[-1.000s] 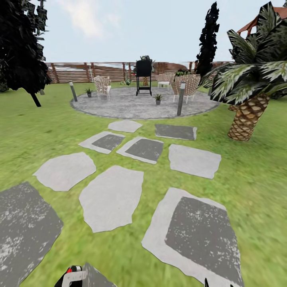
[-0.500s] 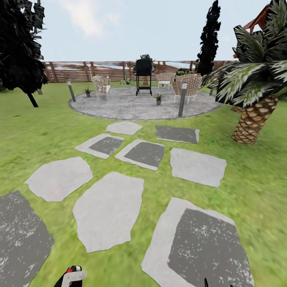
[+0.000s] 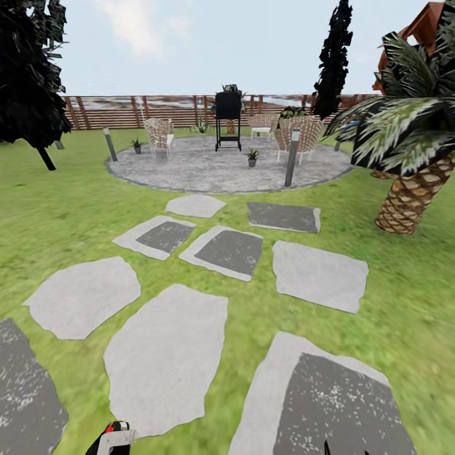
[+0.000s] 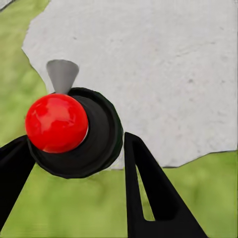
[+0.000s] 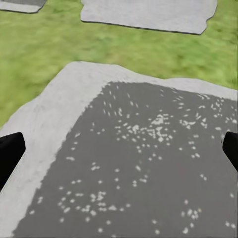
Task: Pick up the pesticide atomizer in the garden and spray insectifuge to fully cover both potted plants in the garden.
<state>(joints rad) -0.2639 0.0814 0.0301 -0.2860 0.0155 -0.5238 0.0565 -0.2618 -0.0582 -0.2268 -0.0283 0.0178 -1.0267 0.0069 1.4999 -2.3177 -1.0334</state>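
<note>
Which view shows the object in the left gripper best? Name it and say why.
The left wrist view: the left gripper is closed around a dark round object with a red ball and grey nozzle, close up. The head view catches just its red-and-grey top at the frame's lower edge.

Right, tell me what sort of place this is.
A back garden, by the look of it: green lawn crossed by flat stepping stones, leading to a round stone patio with wicker chairs, all closed in by a slatted wooden fence.
</note>
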